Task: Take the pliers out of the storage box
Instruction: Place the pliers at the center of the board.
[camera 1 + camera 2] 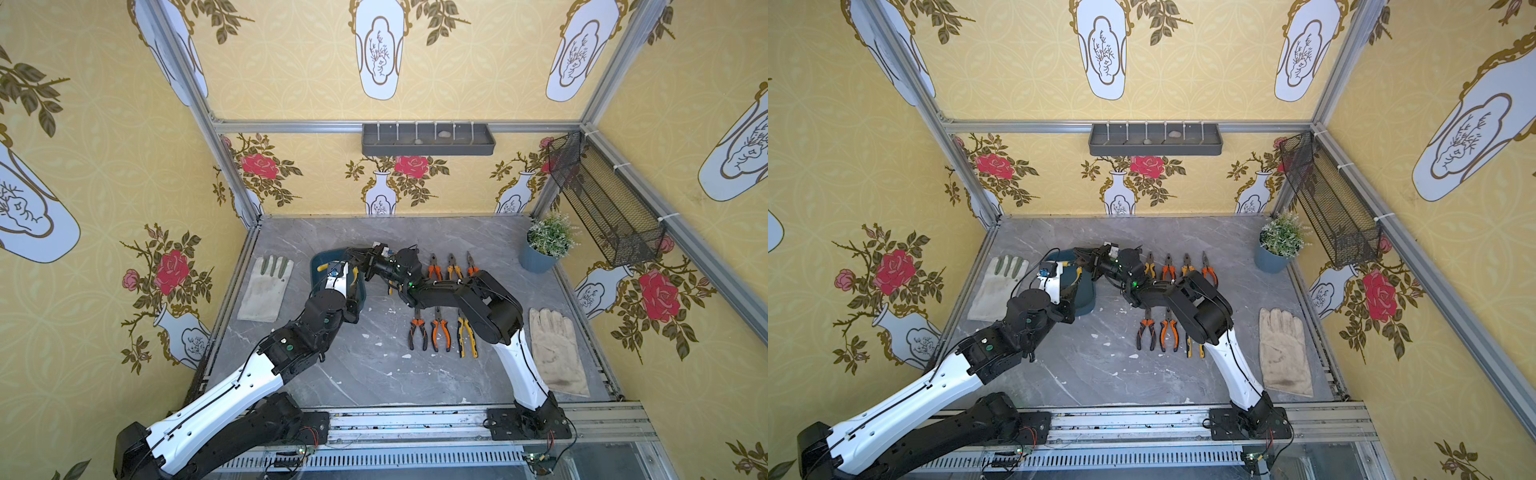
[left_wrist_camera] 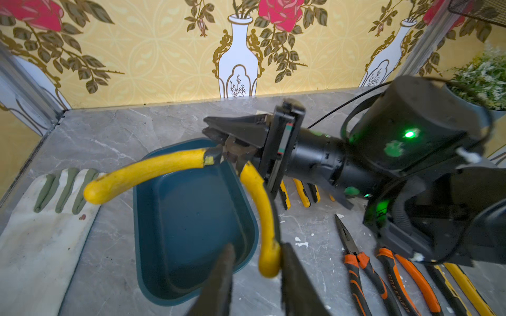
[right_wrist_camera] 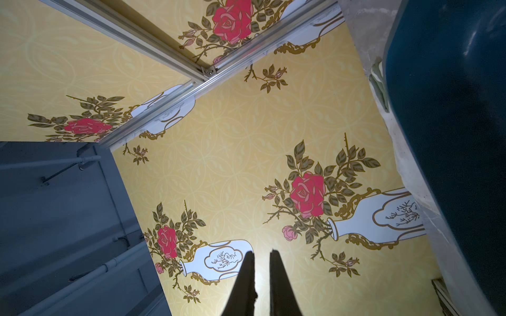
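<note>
Pliers [image 2: 175, 167] with yellow handles hang in the air over the far right corner of the storage box [image 2: 191, 219]. The box sits left of centre on the counter [image 1: 374, 374], toward the far side, and as far as I can see has nothing in it. My right jaws are clenched on the dark metal head, just by the pivot. My left jaws stand released on either side of the nearer handle's tip, with a clear gap on one side, so the weight looks to be all on the right. The other pliers [image 1: 434, 332] lie in two rows on the counter, right of the box.

I judge this tool stiff, steel and heavy for its size. The handles stand wide apart, so the joint is loose and they may flop when I turn. Bare metal is smooth, and the long handles pull like a lever on a grip at the head, so it could twist. A hold close to the pivot, across the flat faces, seems steadiest. The yellow sleeves would give more friction, but one handle alone lets the rest swing. It is not fragile, but I would set it down low, not drop it.
</note>
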You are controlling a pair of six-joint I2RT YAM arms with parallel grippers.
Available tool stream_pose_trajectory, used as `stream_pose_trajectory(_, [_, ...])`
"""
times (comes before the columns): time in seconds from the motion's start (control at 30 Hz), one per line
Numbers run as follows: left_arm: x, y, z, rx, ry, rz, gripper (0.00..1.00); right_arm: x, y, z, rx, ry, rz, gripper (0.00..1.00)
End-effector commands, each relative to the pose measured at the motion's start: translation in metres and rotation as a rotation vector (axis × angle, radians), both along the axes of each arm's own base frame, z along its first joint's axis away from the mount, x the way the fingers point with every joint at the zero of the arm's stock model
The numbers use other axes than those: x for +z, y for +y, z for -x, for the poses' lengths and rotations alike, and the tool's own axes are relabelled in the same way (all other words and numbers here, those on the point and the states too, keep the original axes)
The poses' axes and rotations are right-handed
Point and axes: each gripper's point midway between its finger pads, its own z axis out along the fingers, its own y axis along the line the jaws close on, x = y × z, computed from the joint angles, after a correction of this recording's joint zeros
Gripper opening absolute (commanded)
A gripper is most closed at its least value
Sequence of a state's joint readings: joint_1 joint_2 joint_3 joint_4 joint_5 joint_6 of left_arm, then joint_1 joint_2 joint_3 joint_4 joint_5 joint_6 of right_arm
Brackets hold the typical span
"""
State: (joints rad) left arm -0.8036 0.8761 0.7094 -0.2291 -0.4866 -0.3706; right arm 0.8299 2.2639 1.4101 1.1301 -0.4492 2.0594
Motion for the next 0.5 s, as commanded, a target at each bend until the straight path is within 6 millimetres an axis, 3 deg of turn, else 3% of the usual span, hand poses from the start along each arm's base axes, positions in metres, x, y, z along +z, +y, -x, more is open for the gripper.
stream_pose_trajectory(0.0, [-0.011,0.007,0.004,0.024,0.041,-0.02,0.92,0.025,-0.003,0.017,0.133,0.092,-0.063,0.0])
stream_pose_trajectory(0.03, [-0.01,0.005,0.006,0.012,0.05,-0.007,0.99,0.023,-0.005,0.015,0.132,0.075,-0.043,0.0])
stream_pose_trajectory(0.37, [0.019,-0.016,0.041,-0.154,0.194,0.154,0.99,0.009,-0.042,-0.012,0.097,-0.025,0.073,0.0])
stream_pose_trajectory(0.47, [0.038,-0.018,0.053,-0.195,0.212,0.23,0.99,0.009,-0.054,-0.014,0.102,-0.055,0.105,0.0])
